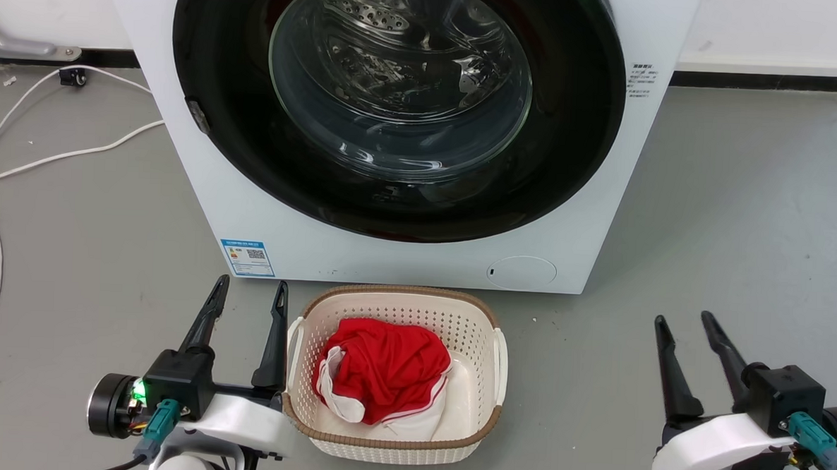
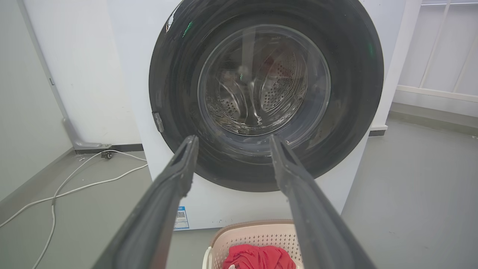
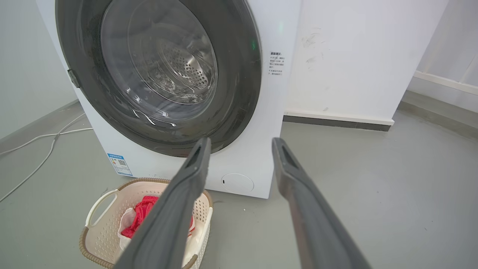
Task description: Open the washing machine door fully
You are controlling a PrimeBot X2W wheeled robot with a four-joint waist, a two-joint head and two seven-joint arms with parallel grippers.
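Hovering low, the left gripper [image 1: 252,284] and right gripper [image 1: 683,318] — fingers spread apart — face the shut washing machine door [image 1: 396,93].

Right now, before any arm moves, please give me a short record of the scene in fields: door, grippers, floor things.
door: washing machine door shut against the washing machine
left gripper: open, empty, beside the basket, apart from the door
right gripper: open, empty, apart from the door
basket: on the floor before the machine, holding a red and white garment
cable: white cable at the left
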